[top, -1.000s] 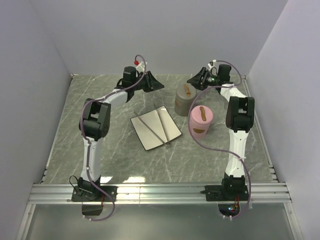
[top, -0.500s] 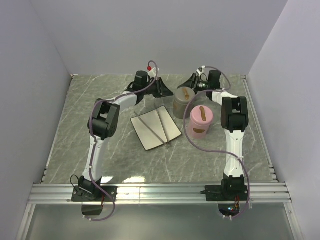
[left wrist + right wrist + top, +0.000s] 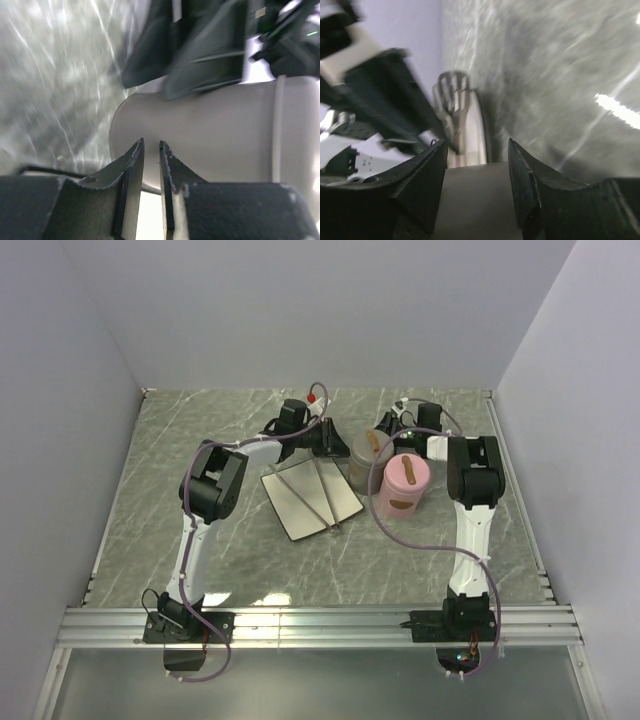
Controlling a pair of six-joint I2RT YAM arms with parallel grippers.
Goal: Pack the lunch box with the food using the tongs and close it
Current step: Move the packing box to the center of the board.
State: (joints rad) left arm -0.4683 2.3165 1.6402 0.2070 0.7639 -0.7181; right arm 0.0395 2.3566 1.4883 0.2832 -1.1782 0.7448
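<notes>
Left side: rises from the base bolted at the near edge of the bench, climbs along the left arm to a raised elbow, then turns far and rightward with the wrist held low. Ends in the left jaws, nearly together, with only a slim gap and nothing clamped.

Nearer the bases than the left jaws, slightly to their left: white tray, flat on the bench. On it, the tongs, lying flat, thin arms spread toward the far edge and meeting at the middle of the tray's near edge. Well apart from both sets of jaws.

Directly ahead of the left jaws: curved wall of the grey container, upright, with a brown handle on the lid. Very close to the tips; cannot tell whether touching.

Right side: rises from the near-right base along the right arm to a high elbow, then folds far and leftward, wrist low behind the containers. Ends in the right jaws, standing apart, one on either side of the grey container. Wrist view blurred, but the jaws are still closing, not yet clamped on it.

Just on the near side of the right jaws: pink container, upright, brown handle on top, right beside the grey container; cannot tell whether in contact.

Across the grey container: left jaws on its left, right jaws on its far right, facing each other.
</notes>
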